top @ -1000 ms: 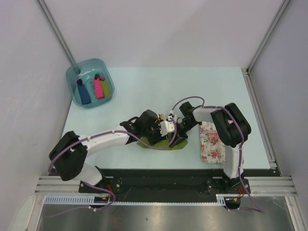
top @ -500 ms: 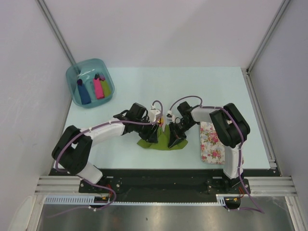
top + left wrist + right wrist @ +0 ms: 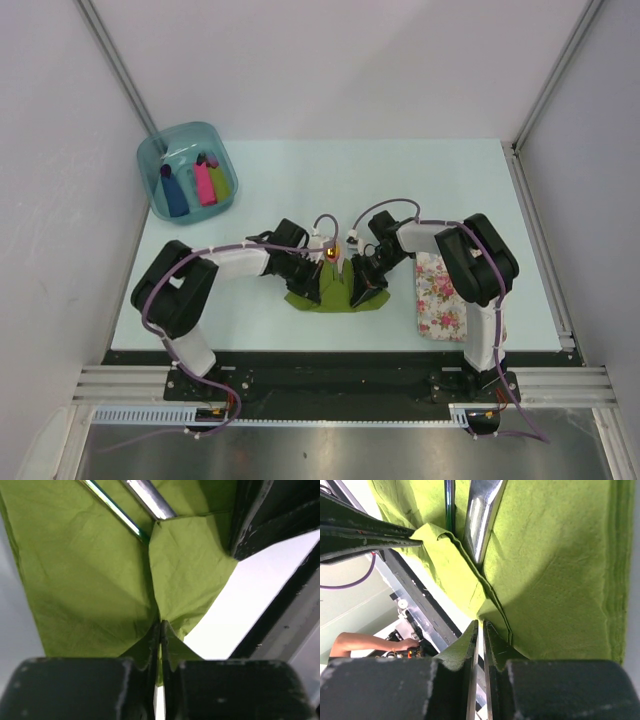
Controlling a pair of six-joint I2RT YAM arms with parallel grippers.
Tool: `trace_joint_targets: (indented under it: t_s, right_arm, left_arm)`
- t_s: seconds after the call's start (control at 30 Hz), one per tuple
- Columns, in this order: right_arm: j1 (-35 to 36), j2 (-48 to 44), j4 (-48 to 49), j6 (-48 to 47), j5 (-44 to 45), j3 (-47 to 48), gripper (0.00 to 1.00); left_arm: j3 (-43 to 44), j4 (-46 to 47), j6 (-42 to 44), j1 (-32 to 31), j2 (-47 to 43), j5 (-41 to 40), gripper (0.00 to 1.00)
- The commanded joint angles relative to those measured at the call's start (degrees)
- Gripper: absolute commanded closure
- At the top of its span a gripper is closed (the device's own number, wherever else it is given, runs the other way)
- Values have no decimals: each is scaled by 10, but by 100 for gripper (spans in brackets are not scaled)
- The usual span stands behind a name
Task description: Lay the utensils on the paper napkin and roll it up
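Left gripper (image 3: pixel 160 645): fingers clenched on a raised fold of the thin olive-green paper napkin (image 3: pixel 85 580). Right gripper (image 3: pixel 479 640): likewise pinching a napkin edge. The slim grey metal utensils (image 3: pixel 150 500) lie on the sheet, partly under a turned flap, at the near middle of the pale blue table (image 3: pixel 300 180). Judgement: rolling is in hand. The next move calls for both grippers to carry the edge over the handles evenly, without tearing.

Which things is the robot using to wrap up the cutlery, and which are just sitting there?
For the job:
- napkin
- utensils lying on it
- left gripper and right gripper, each pinching the napkin

Just lying about:
- flowery mat
- tub
- coloured rolls inside it
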Motion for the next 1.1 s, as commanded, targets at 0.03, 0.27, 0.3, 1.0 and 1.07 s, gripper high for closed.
trace_joint_targets:
  t_s: [0.03,0.27,0.3,1.0,1.07]
  right_arm:
    - [2,11,-18,-21,11,21,88]
    - [4,14,-23,-26,18,18,89]
    - [5,15,-24,-27,18,19,89]
    - [7,22,-31,-30,24,25,91]
    - [6,24,-32,-31,25,25,91]
  left_arm:
    - [21,-18,-9,15,34,-23,100]
    - [2,13,-25,48,-2,60,77]
    - [-6,26,-32,61,-17,81,74]
    - [-36,108,-138,54,38,241,82]
    - [-35,103,-138,58,57,230,82]
